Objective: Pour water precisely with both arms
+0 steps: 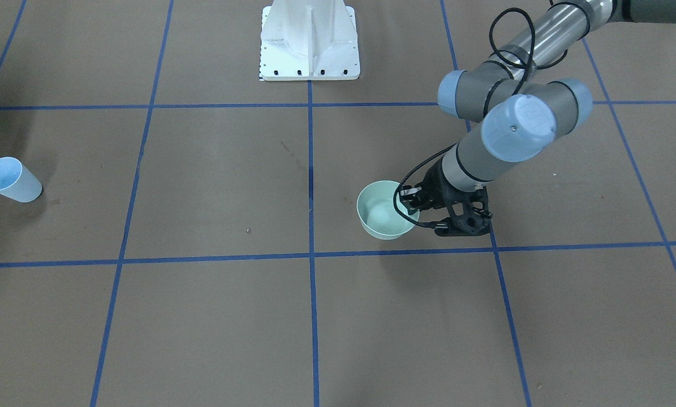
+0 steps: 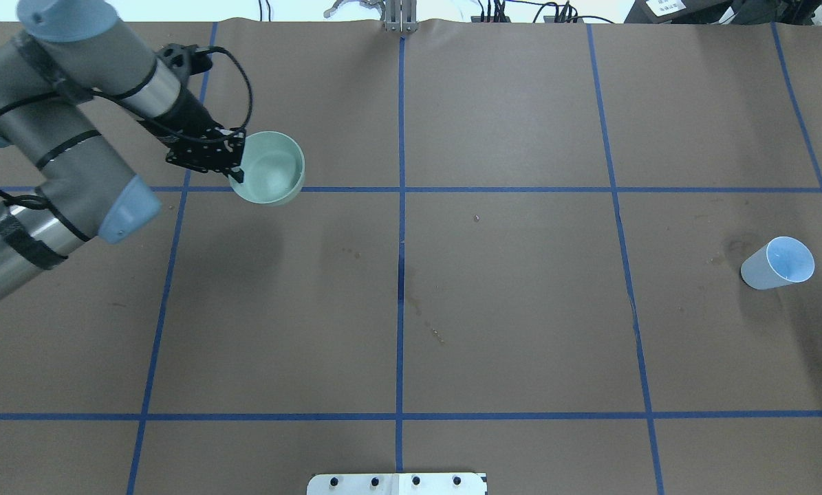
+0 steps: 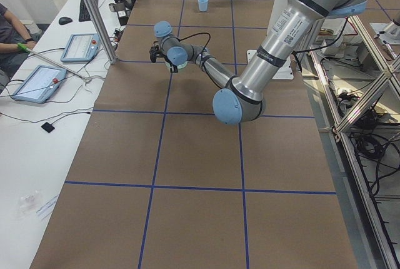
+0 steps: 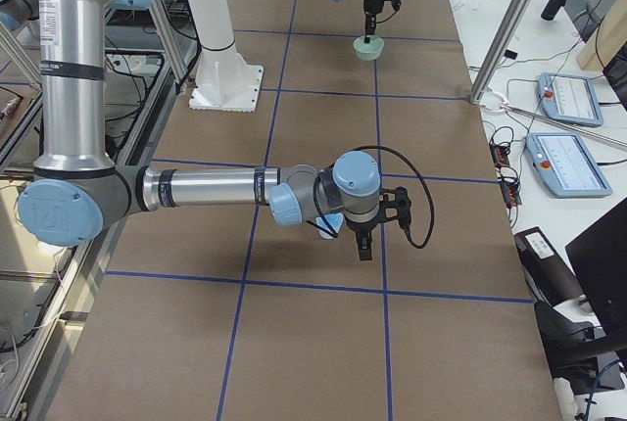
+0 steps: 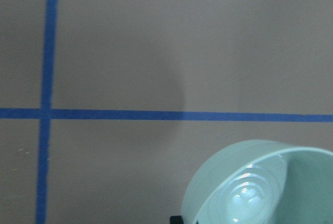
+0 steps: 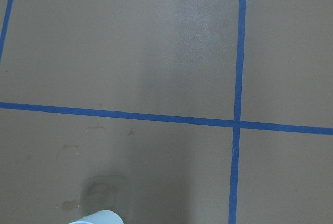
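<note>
My left gripper (image 2: 237, 161) is shut on the near rim of a pale green bowl (image 2: 273, 168) and seems to hold it just above the table; both also show in the front view, the gripper (image 1: 411, 204) and the bowl (image 1: 380, 217). The bowl (image 5: 260, 193) glints inside like water. A light blue cup (image 2: 779, 263) stands far on the other side, also visible in the front view (image 1: 11, 180). My right gripper (image 4: 363, 245) shows only in the exterior right view, high over the cup, whose rim (image 6: 96, 218) shows. I cannot tell if it is open.
The white pedestal base (image 1: 309, 39) stands at the robot's side of the table. Blue tape lines grid the brown table. An aluminium post (image 4: 509, 39) and a desk with tablets (image 3: 37, 81) lie along the operators' side.
</note>
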`<state>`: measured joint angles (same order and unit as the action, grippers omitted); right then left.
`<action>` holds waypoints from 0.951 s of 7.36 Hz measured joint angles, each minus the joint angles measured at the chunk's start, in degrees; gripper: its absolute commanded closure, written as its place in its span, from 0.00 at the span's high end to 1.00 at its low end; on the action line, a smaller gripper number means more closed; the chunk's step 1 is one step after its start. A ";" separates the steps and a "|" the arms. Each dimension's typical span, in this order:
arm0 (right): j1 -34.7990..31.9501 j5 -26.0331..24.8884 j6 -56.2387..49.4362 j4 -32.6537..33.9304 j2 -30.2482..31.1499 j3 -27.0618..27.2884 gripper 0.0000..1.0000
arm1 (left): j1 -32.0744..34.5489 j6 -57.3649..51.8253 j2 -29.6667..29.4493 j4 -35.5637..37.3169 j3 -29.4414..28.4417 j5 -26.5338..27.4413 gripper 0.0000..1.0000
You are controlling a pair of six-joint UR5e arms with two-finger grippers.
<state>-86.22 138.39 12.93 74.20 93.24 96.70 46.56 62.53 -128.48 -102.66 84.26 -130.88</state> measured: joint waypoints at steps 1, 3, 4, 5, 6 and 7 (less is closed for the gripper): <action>0.00 0.08 0.11 -0.01 0.00 -0.04 1.00 | -2.47 2.47 -2.02 0.48 -1.03 1.18 0.00; 0.00 0.05 0.12 0.00 0.06 -0.21 1.00 | -7.45 7.00 -4.56 0.65 -2.17 1.97 0.00; 0.00 0.11 0.14 0.04 0.08 -0.24 1.00 | -9.41 8.19 -5.25 0.58 -2.52 2.49 0.00; 0.00 0.17 0.16 0.04 0.11 -0.27 1.00 | -10.88 8.88 -5.71 0.42 -2.84 3.11 0.00; 0.00 0.20 0.15 0.01 0.15 -0.27 1.00 | -11.89 9.35 -6.22 0.28 -3.26 3.43 0.00; 0.00 0.21 0.13 0.01 0.15 -0.28 1.00 | -12.64 9.58 -6.74 0.20 -3.77 3.74 0.15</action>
<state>-86.22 138.60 13.06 74.21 93.39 96.42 33.92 72.11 -135.22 -102.47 80.49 -127.14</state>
